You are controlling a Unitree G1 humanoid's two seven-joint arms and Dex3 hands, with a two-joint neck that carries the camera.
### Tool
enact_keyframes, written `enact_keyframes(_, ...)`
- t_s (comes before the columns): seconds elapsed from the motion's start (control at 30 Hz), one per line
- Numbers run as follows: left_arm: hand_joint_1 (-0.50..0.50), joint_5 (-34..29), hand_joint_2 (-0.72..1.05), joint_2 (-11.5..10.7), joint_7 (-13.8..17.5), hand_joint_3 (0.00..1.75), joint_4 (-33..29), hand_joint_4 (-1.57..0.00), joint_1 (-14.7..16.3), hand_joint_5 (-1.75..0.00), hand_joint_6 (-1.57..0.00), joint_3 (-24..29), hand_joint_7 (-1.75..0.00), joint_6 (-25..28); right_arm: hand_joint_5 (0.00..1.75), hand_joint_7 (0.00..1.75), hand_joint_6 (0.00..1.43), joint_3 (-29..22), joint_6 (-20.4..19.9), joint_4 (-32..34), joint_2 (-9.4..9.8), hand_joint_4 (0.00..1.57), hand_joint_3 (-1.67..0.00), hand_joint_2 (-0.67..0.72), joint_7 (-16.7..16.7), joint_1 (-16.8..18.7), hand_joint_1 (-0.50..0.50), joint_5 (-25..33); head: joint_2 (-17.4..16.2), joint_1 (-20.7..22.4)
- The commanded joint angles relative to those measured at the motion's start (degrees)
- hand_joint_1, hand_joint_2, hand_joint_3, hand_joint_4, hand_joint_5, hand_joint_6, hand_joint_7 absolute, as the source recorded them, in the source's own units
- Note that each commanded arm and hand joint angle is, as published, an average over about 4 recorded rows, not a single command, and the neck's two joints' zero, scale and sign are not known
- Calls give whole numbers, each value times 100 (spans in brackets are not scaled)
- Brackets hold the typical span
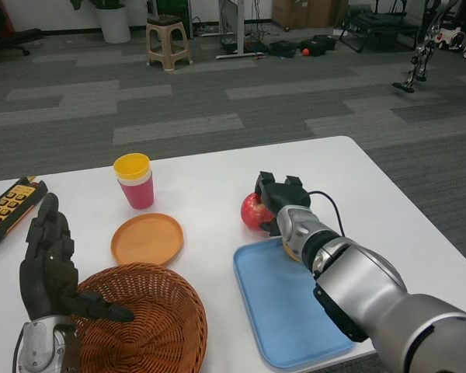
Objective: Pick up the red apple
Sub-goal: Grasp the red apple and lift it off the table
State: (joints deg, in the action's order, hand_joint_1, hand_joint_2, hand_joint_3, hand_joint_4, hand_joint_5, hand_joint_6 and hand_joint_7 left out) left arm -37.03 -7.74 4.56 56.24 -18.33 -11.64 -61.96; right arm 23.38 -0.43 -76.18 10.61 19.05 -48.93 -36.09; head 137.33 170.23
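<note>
Head view, white table (pixel 210 167); our right hand (pixel 280 198) reaches toward ten to eleven o'clock from the lower right, fingers wrapped on the red apple (pixel 253 210); apple sits near table centre, just off the eleven o'clock corner of the blue tray (pixel 283 315); we cannot tell whether it is lifted or resting on the table; something yellow shows under our wrist at the tray's far edge, too hidden to name; our left hand (pixel 48 260) is at eight o'clock, fingers released and spread, thumb over the rim of the wicker basket (pixel 151 326); orange plate (pixel 147 238) at twelve o'clock of the basket; stacked cups (pixel 134 180), yellow in pink, beyond the plate; yellow-and-black remote (pixel 9 208) at the left edge.
</note>
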Motion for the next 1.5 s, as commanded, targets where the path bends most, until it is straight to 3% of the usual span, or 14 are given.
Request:
enact_keyframes(0.03, -50, 3, -64, -35, 1, 9, 12, 0, 31, 0, -31, 57, 0, -18, 165, 140, 31, 8, -49, 77, -2, 80, -75, -60, -7, 197, -42, -14, -9, -15)
enact_keyframes(0.4, -50, 7, -64, -35, 1, 9, -7, 0, 77, 0, -31, 57, 0, -36, 165, 141, 30, -130, -51, 998, 158, 80, -79, -60, -18, 670, -42, -21, 45, -53)
enact_keyframes(0.8, -50, 3, -64, -35, 10, 9, -7, 0, 84, 0, -31, 64, 0, -53, 165, 140, 26, -196, -91, 1270, 231, 77, -79, -60, -33, 797, -42, -21, 82, -35)
enact_keyframes(0.93, -50, 3, -64, -35, 10, 9, -7, 0, 84, 0, -31, 66, 0, -53, 165, 133, 18, -266, -201, 1273, 233, 74, -87, -59, -20, 806, -42, -21, 91, -28)
enact_keyframes(1.1, -50, 3, -64, -35, 10, 9, -7, 0, 84, 0, -31, 68, 0, -53, 162, 119, 6, -387, -412, 1248, 218, 65, -85, -54, 129, 817, -45, -21, 105, 4)
enact_keyframes(1.23, -50, 3, -64, -35, 10, 9, -7, 0, 84, 0, -31, 75, 0, -53, 133, 103, 0, -431, -546, 1079, 134, 35, -75, -54, 235, 727, -46, -21, 111, 34)
enact_keyframes(1.3, -50, 3, -64, -35, 10, 9, -7, 0, 84, 0, -31, 75, 0, -53, 102, 91, 0, -431, -581, 1009, 108, 17, -67, -54, 239, 683, -46, -21, 110, 42)
enact_keyframes(1.4, -50, 3, -64, -35, 10, 9, -7, 0, 88, 0, -31, 75, 0, -58, 46, 70, 0, -422, -616, 860, 60, 4, -61, -53, 239, 591, -46, -21, 108, 52)
enact_keyframes(1.5, -50, 3, -64, -35, 10, 9, -14, 0, 99, 0, -31, 75, 0, -62, 2, 45, 0, -405, -651, 662, -11, 0, -36, -30, 252, 461, -46, -27, 109, 67)
